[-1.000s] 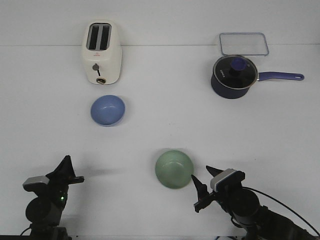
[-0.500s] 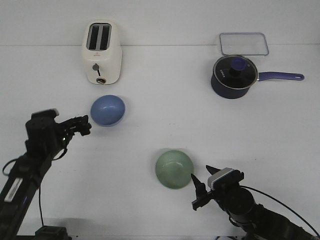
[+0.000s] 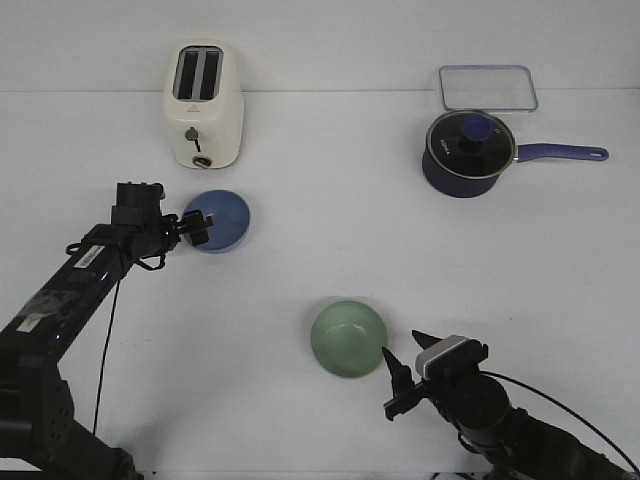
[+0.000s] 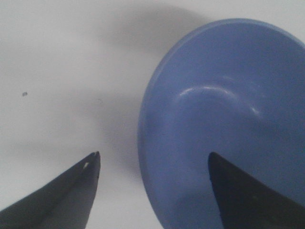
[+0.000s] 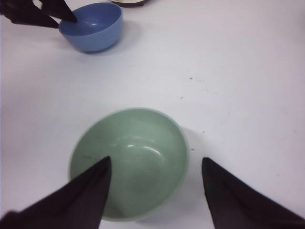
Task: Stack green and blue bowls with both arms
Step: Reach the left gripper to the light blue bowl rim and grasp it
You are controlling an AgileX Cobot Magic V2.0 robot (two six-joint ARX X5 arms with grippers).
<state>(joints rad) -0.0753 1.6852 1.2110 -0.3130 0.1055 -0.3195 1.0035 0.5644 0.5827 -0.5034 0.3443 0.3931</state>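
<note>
While left pincer (image 3: 197,226) straddles blue bowl (image 3: 218,220) rim, spread right pincer (image 3: 400,377) hovers beside green bowl (image 3: 347,339) rim.

Two bowls sat out: one blue bowl (image 3: 217,220) and one green bowl (image 3: 348,339). Beyond the blue bowl stood one toaster (image 3: 203,104). One saucepan (image 3: 470,153) and one clear tray (image 3: 487,87) were also there.

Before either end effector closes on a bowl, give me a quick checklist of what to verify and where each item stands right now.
1. Left end effector open: ok, fingers spread apart.
2. Left end effector straddles the blue bowl rim: ok, one finger over the inside, the other outside.
3. Right end effector open: ok.
4. Right end effector straddles the green bowl rim: not yet, still above and beside the bowl.
5. Both bowls upright and empty: ok.
6. Fingers low enough to grip the rims: not yet on the right, cannot tell on the left.
</note>
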